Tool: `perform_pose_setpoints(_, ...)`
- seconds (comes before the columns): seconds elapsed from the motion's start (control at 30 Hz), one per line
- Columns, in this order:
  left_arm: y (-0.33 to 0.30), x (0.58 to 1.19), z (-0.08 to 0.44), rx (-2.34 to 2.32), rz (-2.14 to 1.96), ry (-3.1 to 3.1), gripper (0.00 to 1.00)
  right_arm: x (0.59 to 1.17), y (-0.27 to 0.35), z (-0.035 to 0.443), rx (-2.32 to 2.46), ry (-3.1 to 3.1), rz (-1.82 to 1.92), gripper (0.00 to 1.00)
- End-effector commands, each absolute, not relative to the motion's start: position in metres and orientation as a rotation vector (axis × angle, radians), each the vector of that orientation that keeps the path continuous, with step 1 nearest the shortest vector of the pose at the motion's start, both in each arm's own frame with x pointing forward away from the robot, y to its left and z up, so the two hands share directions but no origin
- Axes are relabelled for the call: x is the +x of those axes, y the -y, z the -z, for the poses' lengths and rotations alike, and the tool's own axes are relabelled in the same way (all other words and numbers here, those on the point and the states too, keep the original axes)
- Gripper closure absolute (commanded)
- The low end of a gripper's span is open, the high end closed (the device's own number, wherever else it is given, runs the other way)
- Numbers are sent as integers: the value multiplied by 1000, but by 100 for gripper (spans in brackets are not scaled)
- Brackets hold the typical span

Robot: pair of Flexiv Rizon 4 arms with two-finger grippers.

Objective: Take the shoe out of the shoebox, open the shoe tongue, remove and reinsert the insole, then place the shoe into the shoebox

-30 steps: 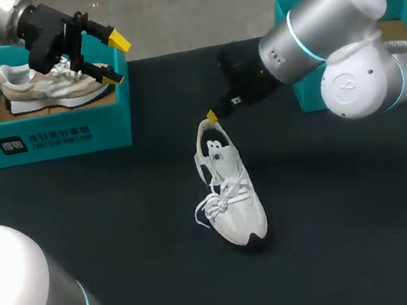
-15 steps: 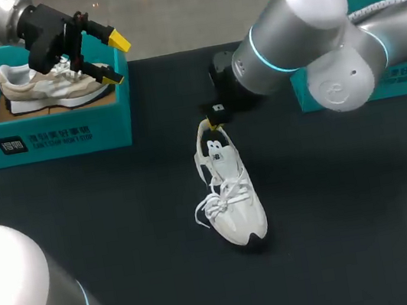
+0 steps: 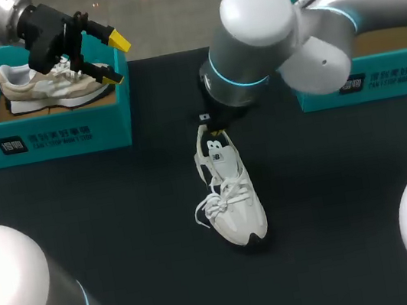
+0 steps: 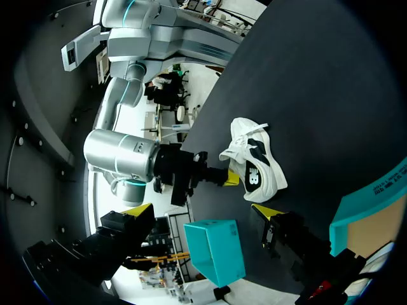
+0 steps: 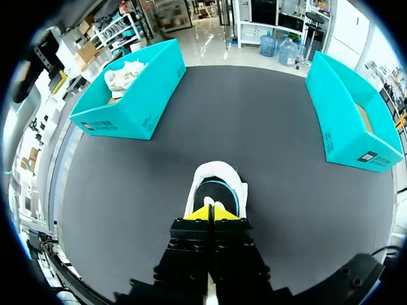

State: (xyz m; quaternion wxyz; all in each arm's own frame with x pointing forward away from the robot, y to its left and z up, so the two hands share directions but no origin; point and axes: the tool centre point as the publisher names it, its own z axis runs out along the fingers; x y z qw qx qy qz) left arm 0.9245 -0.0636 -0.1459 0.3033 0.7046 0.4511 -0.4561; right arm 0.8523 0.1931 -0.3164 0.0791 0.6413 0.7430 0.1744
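**White shoe out on the surface, right gripper closed at its heel**

The white shoe (image 3: 231,194) stands on its sole in the middle of the dark surface (image 3: 120,212). Its toe points toward the near edge and its heel toward the far edge. It is well apart from both boxes. Its laces (image 3: 225,189) are loose, with a loop trailing off on the side toward the left edge.

At the heel end is the right gripper (image 5: 210,213), on the arm that comes in from the right. Its yellow tips are pressed together right at the heel collar, and the shoe's open mouth is just ahead of them. The pictures do not show whether any of the collar is caught between the tips.

Farther back, the right shoebox (image 3: 378,80) sits open at the far right corner, its brown cardboard floor showing. The left shoebox (image 3: 46,135) sits at the far left corner and holds a beige shoe (image 3: 45,83) standing on its sole. The left gripper (image 3: 115,59) hangs over the end of that box nearer the middle of the surface, above the beige shoe. Its two fingers are spread wide.
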Motion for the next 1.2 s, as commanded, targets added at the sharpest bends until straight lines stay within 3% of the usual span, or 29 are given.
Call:
perform_pose_setpoints(0.03,63,924,145,1872,1207,-1196,0,851,-200,329,1932,-2195,-469,100)
perform_pose_setpoints(1.2,63,924,145,1872,1207,-1196,0,836,-187,390,2066,-2265,-242,100)
